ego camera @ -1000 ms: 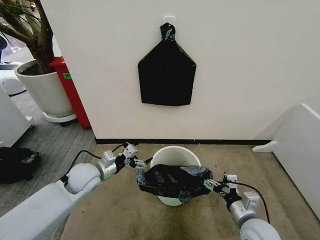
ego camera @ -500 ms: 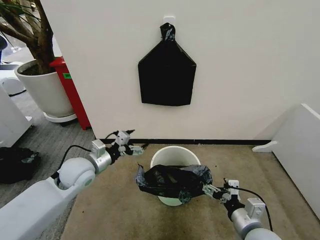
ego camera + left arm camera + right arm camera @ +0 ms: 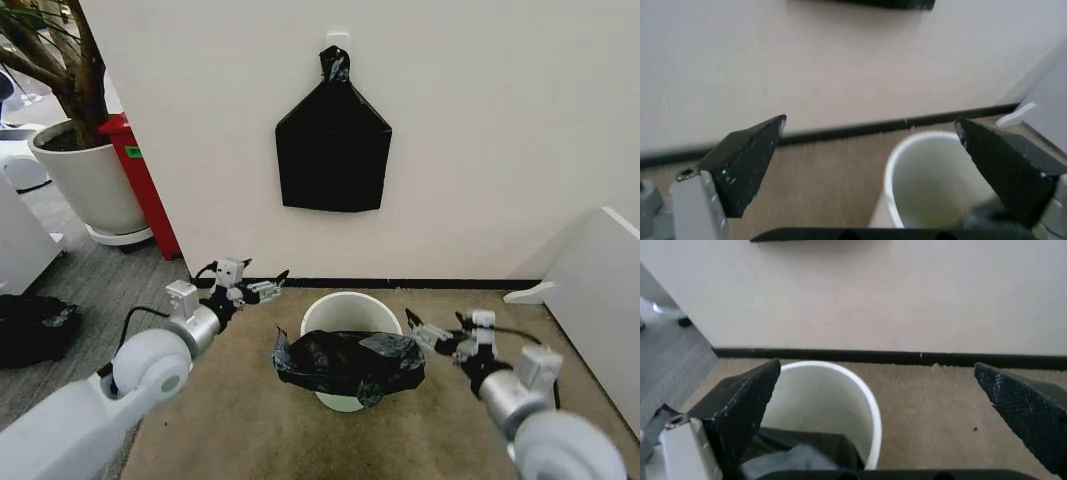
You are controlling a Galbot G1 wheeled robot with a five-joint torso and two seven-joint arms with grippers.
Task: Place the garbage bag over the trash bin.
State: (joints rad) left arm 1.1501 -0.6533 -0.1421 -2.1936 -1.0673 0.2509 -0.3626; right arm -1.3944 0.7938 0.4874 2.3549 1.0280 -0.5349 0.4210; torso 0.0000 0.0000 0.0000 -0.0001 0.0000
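Garbage bag [image 3: 348, 362], black and glossy, lay crumpled over the front part of the trash bin [image 3: 350, 308] in the lower middle of the head view. It covered the near rim and hung a little way down the front of the white bucket, while the back half of the rim and the inner wall were bare. In the right wrist view the bag [image 3: 797, 455] showed as dark folds inside the bin [image 3: 840, 405], low in the frame.

The left gripper [image 3: 268, 288] was at the left of the bin, a little above the level of the rim and near the dark baseboard [image 3: 450, 284]. Its fingers were spread wide and held nothing. The bag lay to the lower right of it in the head view, apart from it. In the left wrist view the two black fingers [image 3: 747, 162] stood far apart, with the white bin [image 3: 933, 185] between them toward the right finger.

The right gripper [image 3: 425, 333] was just beside the right side of the bin, near the rim. It was also wide open and empty. The upper right corner of the bag was close to its fingertips, but I could not tell if they touched. In the right wrist view its fingers [image 3: 743, 405] framed the bin and the beige carpet [image 3: 927, 410].

On the wall above the bin, in the upper middle of the head view, hung a flat black bag bundle [image 3: 333, 150] knotted at the top. A large white plant pot [image 3: 90, 180] and a red cabinet [image 3: 140, 180] stood at the upper left.
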